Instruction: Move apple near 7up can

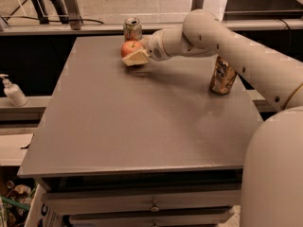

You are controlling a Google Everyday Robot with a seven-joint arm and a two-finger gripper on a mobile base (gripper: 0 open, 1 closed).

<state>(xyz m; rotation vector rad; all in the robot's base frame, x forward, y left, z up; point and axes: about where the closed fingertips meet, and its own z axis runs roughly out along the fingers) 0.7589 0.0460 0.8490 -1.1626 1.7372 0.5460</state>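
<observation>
Right now my pincer (134, 54) is opening around the apple (128, 47). One cream finger (137, 58) lies across its near side, and I cannot see the other behind the fruit. The apple sits on the grey table (132, 126), toward 11 o'clock from the tabletop's middle, with a soft shadow on the surface just beneath it. The 7up can (132, 29) stands upright at 12 o'clock from the apple, near it, at the table's far edge. My arm (227, 41) reaches in from 3 o'clock. A dented brown-gold can (222, 75) stands at 4 o'clock from the apple, well apart, by the right edge. Off the table at 9 o'clock, a soap bottle (13, 91) rests on a ledge.
</observation>
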